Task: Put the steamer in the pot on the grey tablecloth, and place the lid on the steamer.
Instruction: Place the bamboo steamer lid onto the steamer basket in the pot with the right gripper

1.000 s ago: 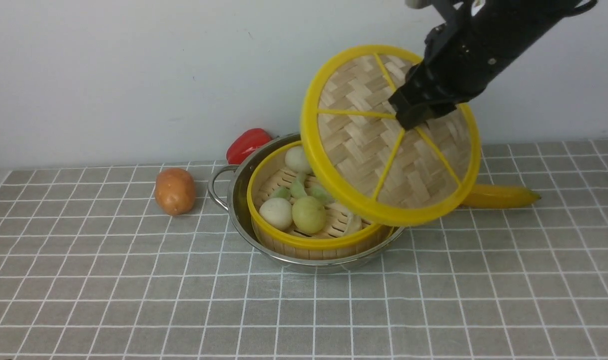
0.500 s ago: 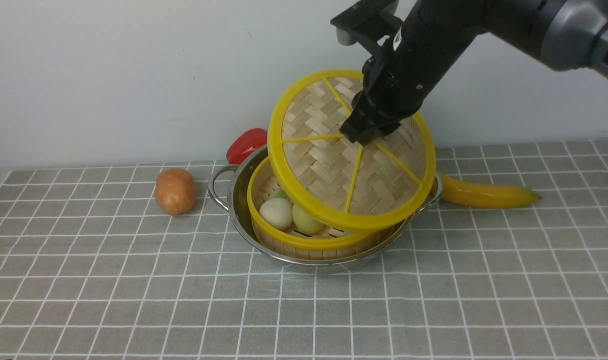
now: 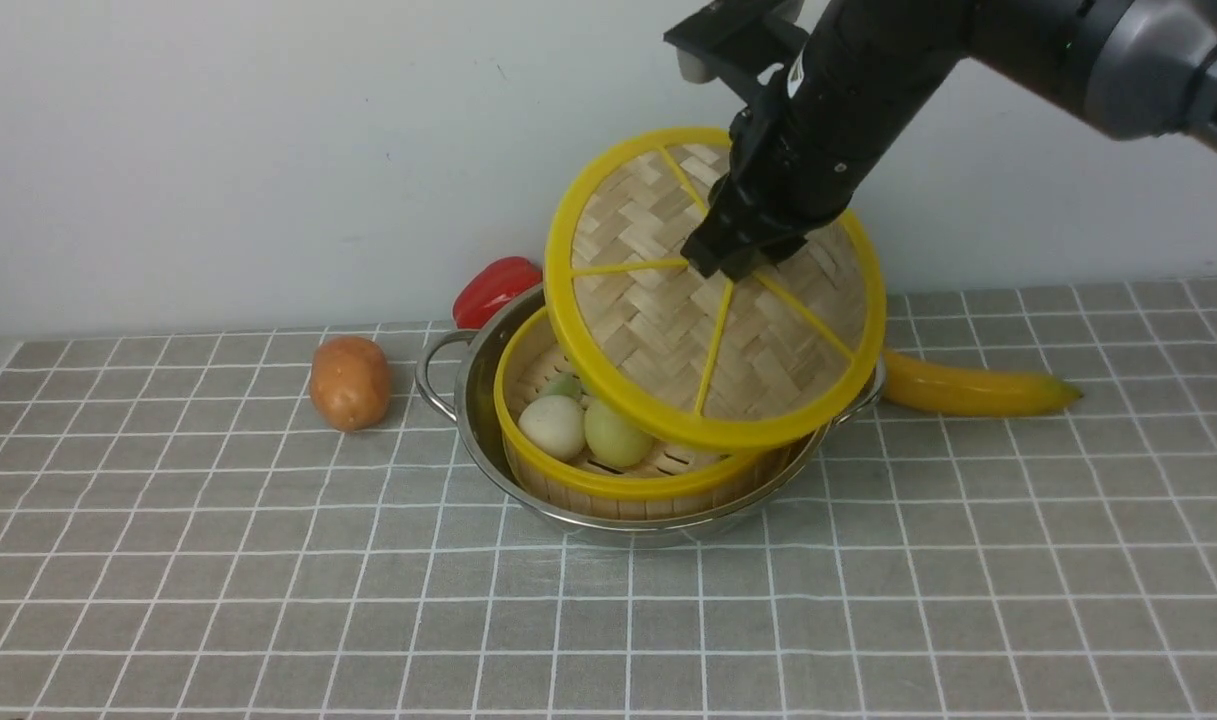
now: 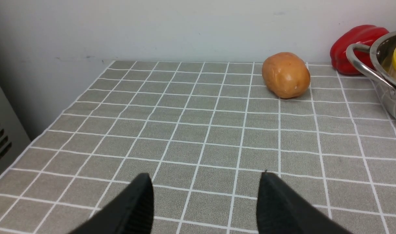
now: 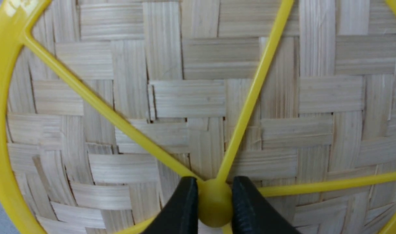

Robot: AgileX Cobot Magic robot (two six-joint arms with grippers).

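Fingers (image 5: 181,208) right: clamped on lid (image 5: 184,97) hub (image 5: 214,203) | front view hides hub

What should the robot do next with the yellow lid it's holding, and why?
Probably tip the lid level and lower it onto the steamer. The right gripper pinches the lid's hub, and the lid hangs tilted over the steamer, which already sits in the pot. The steamer's left part shows uncovered, so a slight shift to the left may help too.
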